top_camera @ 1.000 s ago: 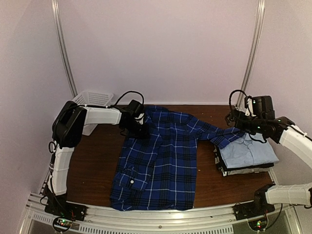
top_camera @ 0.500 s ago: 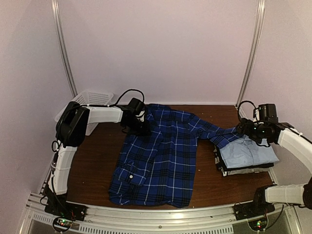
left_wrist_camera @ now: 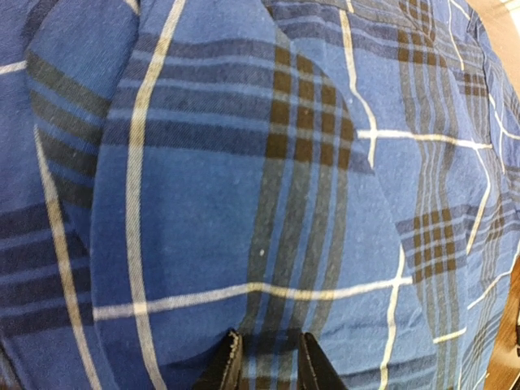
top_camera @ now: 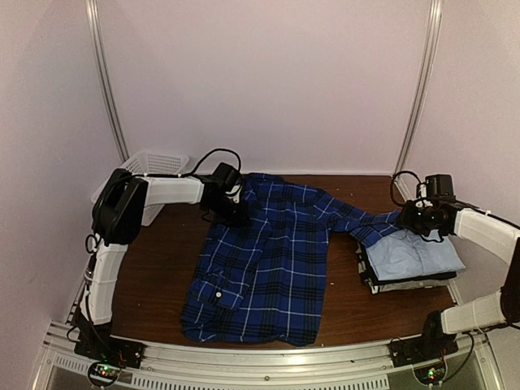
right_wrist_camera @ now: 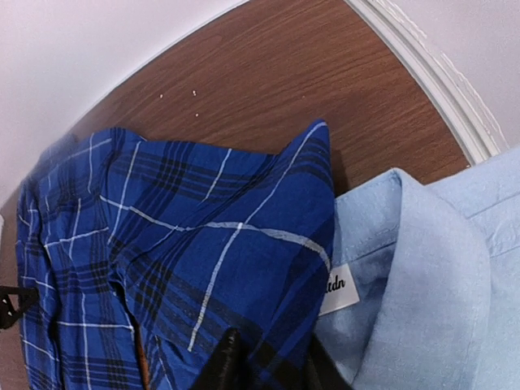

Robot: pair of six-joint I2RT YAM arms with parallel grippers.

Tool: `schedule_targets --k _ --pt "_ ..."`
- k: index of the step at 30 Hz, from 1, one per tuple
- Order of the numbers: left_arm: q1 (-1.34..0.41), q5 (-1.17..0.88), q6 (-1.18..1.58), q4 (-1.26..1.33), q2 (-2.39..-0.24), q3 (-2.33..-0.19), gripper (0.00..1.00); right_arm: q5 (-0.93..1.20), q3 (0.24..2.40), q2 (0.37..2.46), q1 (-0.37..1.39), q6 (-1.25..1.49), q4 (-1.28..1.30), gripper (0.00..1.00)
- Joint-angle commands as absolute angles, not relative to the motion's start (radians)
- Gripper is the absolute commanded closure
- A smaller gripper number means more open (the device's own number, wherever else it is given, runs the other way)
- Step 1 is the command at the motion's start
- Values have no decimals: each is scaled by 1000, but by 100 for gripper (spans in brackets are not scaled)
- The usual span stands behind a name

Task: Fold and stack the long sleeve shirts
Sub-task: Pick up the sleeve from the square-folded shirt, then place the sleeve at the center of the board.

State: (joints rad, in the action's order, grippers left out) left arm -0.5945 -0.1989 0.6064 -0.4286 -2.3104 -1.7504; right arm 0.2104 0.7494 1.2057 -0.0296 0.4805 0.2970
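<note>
Locate the dark blue-and-black plaid cloth shirt [top_camera: 260, 268] spread open across the brown wooden table [top_camera: 154, 268], collar toward the far edge. Note the left gripper [left_wrist_camera: 270, 367] part open over the plaid fabric at the chest below the shoulder. Note the right gripper [right_wrist_camera: 270, 366] grasping the end of the sleeve [top_camera: 370, 227] on its own side, where that sleeve drapes onto the plain light blue folded shirt [top_camera: 418, 253]. Count that light blue shirt as the top layer of the stack of darker and grey folded shirts [top_camera: 406, 283] at the right of the table. Judge progress accordingly: several shirts apparently folded and stacked, one in hand. Treat the plaid shirt as not yet folded: right sleeve to bring inward, body to fold, then transfer onto the stack. Disregard the white plastic lattice basket [top_camera: 158, 162] at the far left.
</note>
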Motion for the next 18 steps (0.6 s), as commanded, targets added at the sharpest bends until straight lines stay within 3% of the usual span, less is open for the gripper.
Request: schedule_targets --k 1,4,11,18 --pt "-581 -195 571 -484 -2215 -1764 74 227 816 1210 -32 457 276 90" --pt "-580 -197 568 -486 -2165 -1743 74 252 849 1203 -2 447 265 100" --pt "-581 -202 575 -486 -2036 -1659 74 155 961 1285 332 454 238 100" --pt "-578 -162 590 -486 -1928 -1566 74 111 1098 1572 726 508 167 100"
